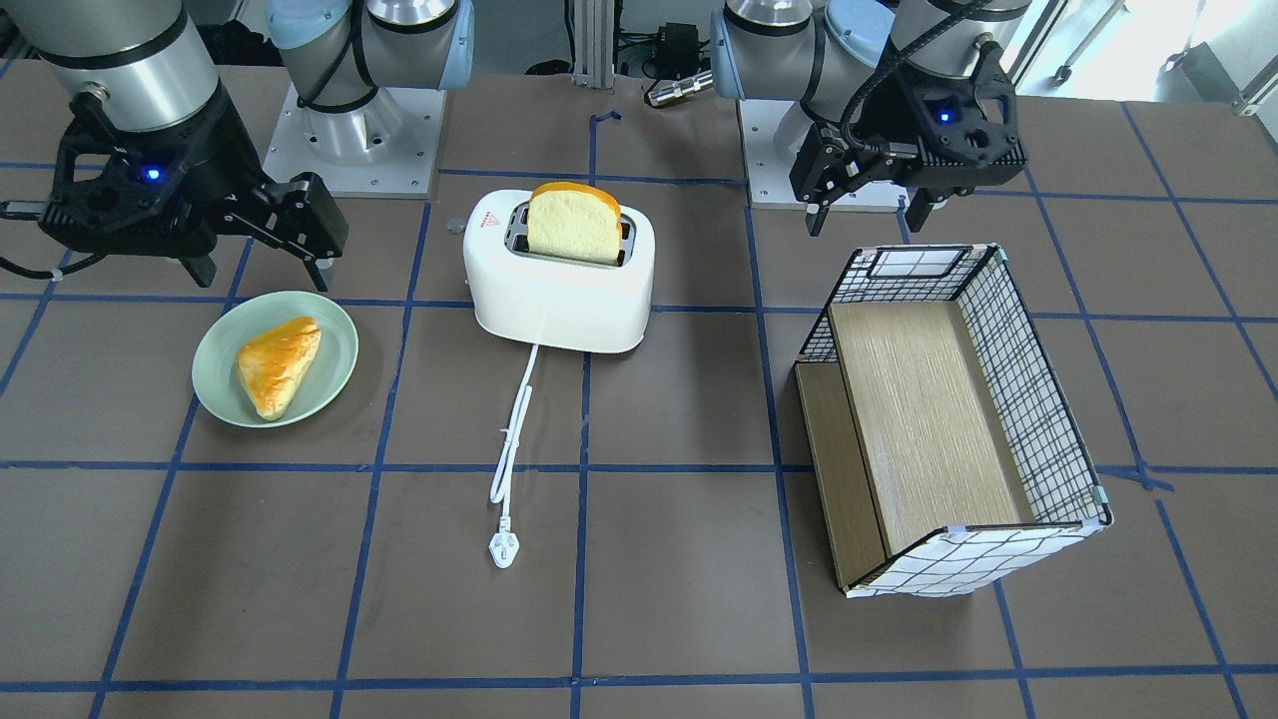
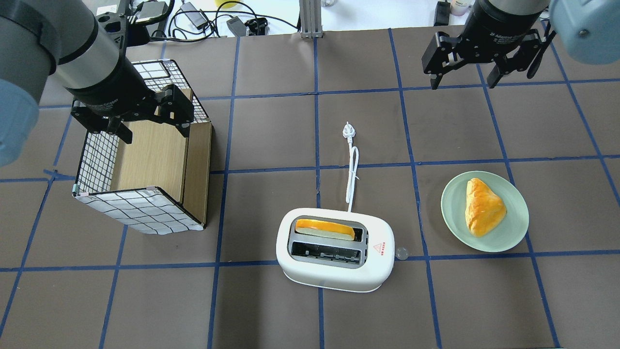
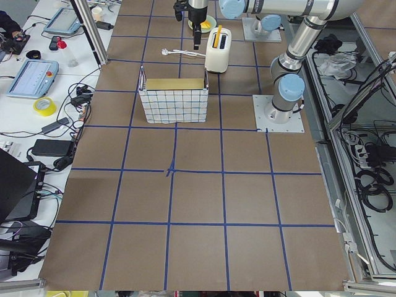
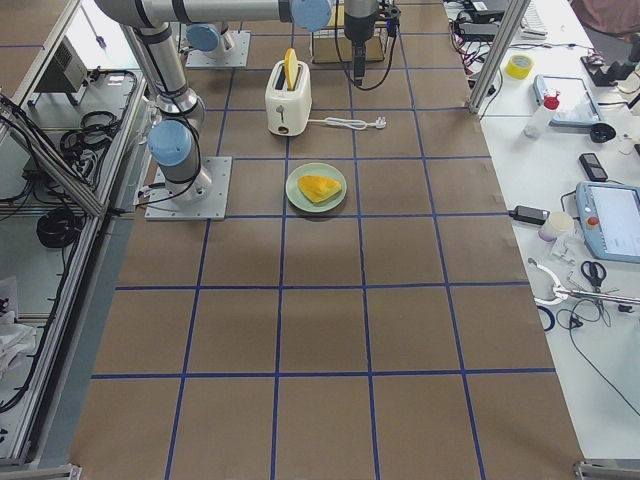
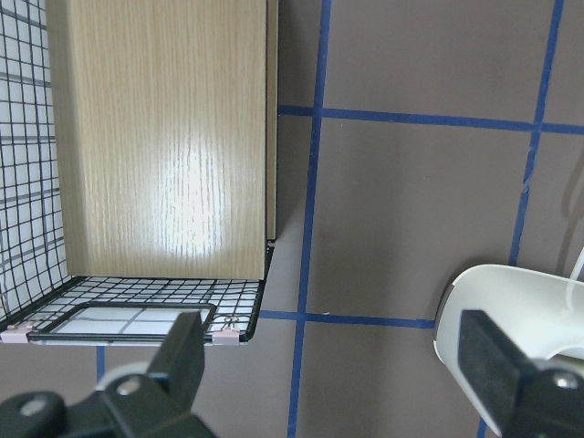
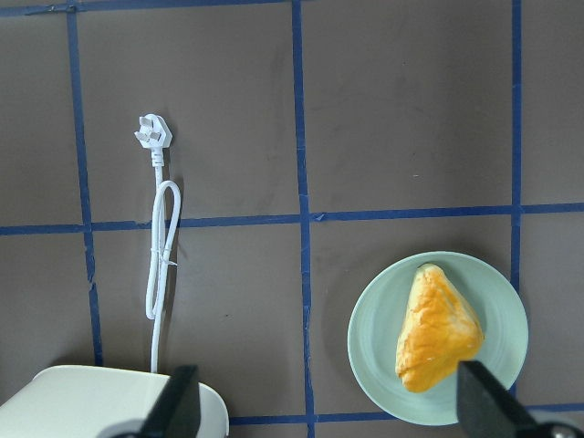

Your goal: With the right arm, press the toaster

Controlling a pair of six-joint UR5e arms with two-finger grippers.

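The white two-slot toaster (image 2: 334,261) stands at the table's middle, near the robot, and also shows in the front view (image 1: 559,290). A bread slice (image 2: 324,229) stands up out of its far slot. Its cord and plug (image 2: 347,130) run away from the robot. My right gripper (image 2: 462,80) is open and empty. It hangs above the table, far beyond and to the right of the toaster, and shows in the front view (image 1: 262,262) beside the plate. The right wrist view shows a toaster corner (image 6: 109,401). My left gripper (image 2: 152,128) is open over the basket.
A green plate (image 2: 453,208) with an orange pastry (image 2: 484,207) lies right of the toaster. A checked basket with a wooden board inside (image 2: 140,211) stands at the left. A small clear round object (image 2: 401,252) lies against the toaster's right end.
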